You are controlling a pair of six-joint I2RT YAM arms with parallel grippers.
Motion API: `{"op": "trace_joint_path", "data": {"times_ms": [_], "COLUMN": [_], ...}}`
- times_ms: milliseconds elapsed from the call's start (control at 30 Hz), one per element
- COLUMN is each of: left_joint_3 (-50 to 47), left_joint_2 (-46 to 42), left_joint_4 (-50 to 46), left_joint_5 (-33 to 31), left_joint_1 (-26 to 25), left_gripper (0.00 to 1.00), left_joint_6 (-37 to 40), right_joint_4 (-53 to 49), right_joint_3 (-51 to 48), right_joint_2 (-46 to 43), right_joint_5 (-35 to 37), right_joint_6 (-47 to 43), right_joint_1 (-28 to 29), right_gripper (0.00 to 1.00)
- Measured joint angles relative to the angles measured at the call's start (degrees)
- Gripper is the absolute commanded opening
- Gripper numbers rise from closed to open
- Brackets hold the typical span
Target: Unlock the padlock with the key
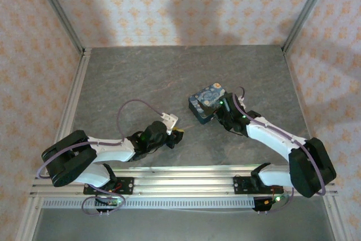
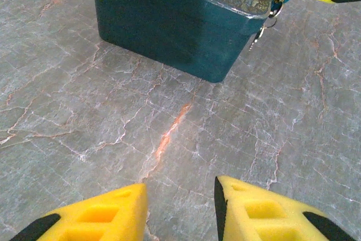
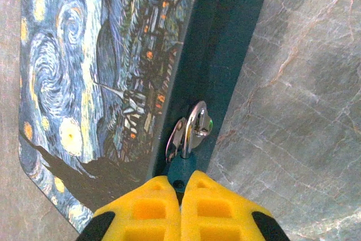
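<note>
Right gripper (image 3: 181, 189) pinched tight on padlock (image 3: 181, 169) at the tin's (image 3: 84, 83) latch (image 3: 197, 121). Left gripper (image 2: 180, 214) jaws apart, empty. Key (image 2: 257, 36) seems to dangle beside it, blurry. Risk: left fumbles that tiny key, tin skids.

Starry Night tin (image 1: 207, 101) sits flat on the bench (image 1: 169, 71), right of centre and turned diagonally to the bench edges. It is rectangular, with a blue-and-yellow swirl print on the lid and plain dark teal side walls. Lid is down. Bench top is a grey stone look with pale veins and one orange-brown streak (image 2: 169, 134) just in front of the tin's corner. Pale wallpaper (image 1: 169, 4) with a small orange motif covers three sides. Aluminium profile posts (image 1: 56, 9) stand in the far corners.
</note>
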Motion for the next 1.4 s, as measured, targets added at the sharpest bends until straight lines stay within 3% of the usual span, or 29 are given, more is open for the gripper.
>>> {"op": "trace_joint_path", "data": {"times_ms": [533,800,900,1000,1167,1400], "left_joint_3": [0.00,3.41,5.03,6.03,7.89,8.79], "left_joint_2": [-3.96,-13.88,-18.99,-23.76,-30.32,-37.68], "left_joint_4": [-3.19,-16.00,-22.12,-28.37,-39.67,-50.42], "left_joint_5": [-0.76,-7.69,-11.54,-14.43,-16.79,-17.49], "left_joint_1": [0.11,2.56,6.01,10.71,17.31,19.39], "left_gripper": [0.37,0.48,0.64,0.99,1.00,1.00], "left_joint_6": [0.22,0.07,-1.64,-4.00,-7.91,-10.60], "right_joint_4": [-1.81,-7.52,-7.98,-7.43,-2.93,6.71], "right_joint_3": [0.15,6.34,8.55,10.78,14.75,22.12], "right_joint_2": [-1.22,-5.57,-4.92,-1.42,10.05,28.20], "right_joint_5": [3.28,0.94,-1.07,-3.28,-9.53,-21.07], "right_joint_6": [-1.86,-11.13,-14.49,-17.09,-19.93,-21.77], "right_joint_1": [0.00,0.26,3.72,9.90,18.34,24.39], "right_gripper": [0.00,0.00,0.00,0.00,0.00,0.00]}}
